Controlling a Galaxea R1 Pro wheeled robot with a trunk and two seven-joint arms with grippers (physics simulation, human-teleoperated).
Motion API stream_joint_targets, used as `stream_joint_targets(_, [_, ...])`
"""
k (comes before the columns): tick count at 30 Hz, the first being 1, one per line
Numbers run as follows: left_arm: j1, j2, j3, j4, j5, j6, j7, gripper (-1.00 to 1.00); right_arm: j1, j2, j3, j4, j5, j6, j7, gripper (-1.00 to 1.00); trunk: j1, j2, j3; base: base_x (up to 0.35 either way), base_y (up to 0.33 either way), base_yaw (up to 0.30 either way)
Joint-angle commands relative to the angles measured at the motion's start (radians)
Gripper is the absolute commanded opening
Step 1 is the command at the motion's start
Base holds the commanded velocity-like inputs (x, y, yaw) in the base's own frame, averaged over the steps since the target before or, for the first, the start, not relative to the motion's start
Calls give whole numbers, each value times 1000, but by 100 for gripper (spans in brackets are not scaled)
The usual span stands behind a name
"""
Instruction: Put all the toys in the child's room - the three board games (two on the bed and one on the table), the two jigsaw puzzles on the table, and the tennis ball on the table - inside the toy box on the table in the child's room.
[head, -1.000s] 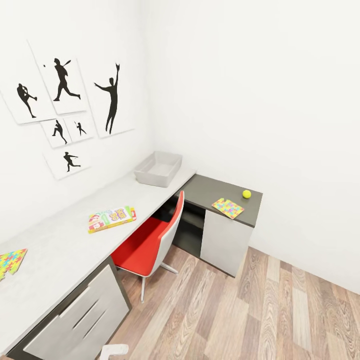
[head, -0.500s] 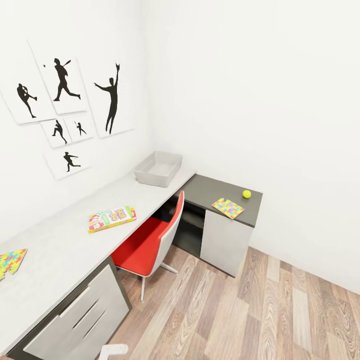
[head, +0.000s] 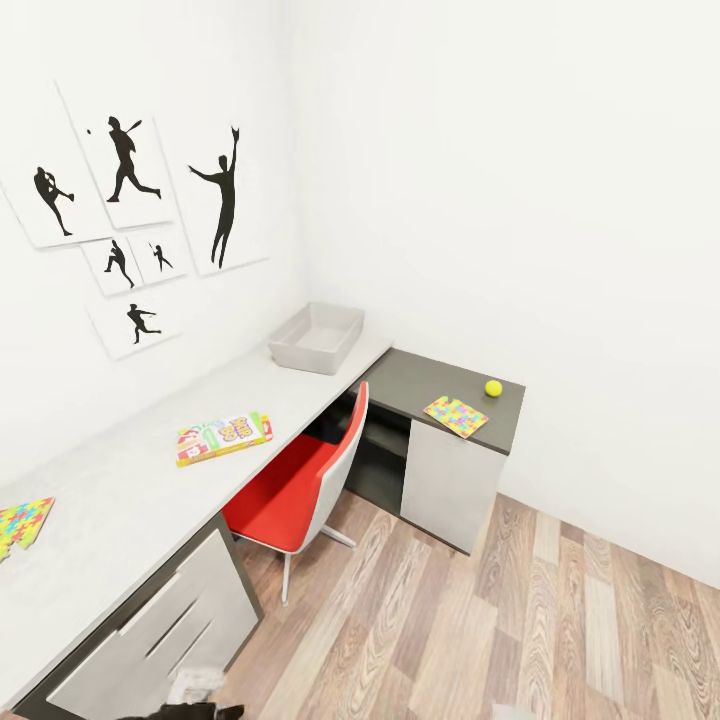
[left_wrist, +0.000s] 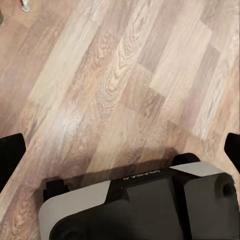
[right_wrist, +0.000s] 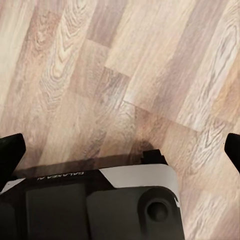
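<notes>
Nothing on the desk has shifted since half a second ago; only the bottom edge of the head view differs, where the pale shape at lower left has given way to a dark part of the robot (head: 190, 708).

On the long pale-topped table (head: 130, 480), the toy box (head: 316, 338) sits at the far end near the corner of the white walls. Nearer along the same top lies the long colourful Skip-Bo board game (head: 224, 437), flat and well apart from the bin. One jigsaw puzzle (head: 20, 524) lies at the near left, cut by the picture's edge. On the lower dark grey section, a second jigsaw puzzle (head: 456, 415) lies flat near the front edge, with the tennis ball (head: 493, 388) just beside it, toward the wall, not touching. A red-and-white swivel chair (head: 305, 485) stands pushed toward the desk, and black baseball-player silhouette pictures (head: 130, 215) hang on the left wall.

Both wrist cameras look down at the wood-plank floor (left_wrist: 120, 80) and the robot's base. The left gripper (left_wrist: 120, 147) has its dark fingertips (left_wrist: 11, 152) at opposite edges of its view, spread wide with nothing between. The right gripper (right_wrist: 120, 150) is likewise spread, released, its fingertips (right_wrist: 10, 150) at the view's edges.
</notes>
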Motion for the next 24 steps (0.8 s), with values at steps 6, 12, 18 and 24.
stream_joint_targets(6, [-7, 63, 95, -224, 2, 248, -233, 100, 9, -6, -21, -274, -11, 271, 24, 100, 1, -2, -2, 0, 0, 0])
stream_joint_targets(12, [-8, 80, 209, -442, 1, 446, -378, 100, 10, 3, -92, -686, -23, 578, 30, 100, 1, -2, -2, 0, 0, 0])
stream_joint_targets(18, [-8, 128, 300, -580, 3, 580, -502, 100, 12, 9, -119, -1018, -26, 824, 32, 100, 1, -2, -2, 0, 0, 0])
stream_joint_targets(24, [-9, 212, 321, -644, 3, 669, -734, 100, 22, 9, -125, -1242, -82, 997, 34, 100, 1, -2, -2, 0, 0, 0])
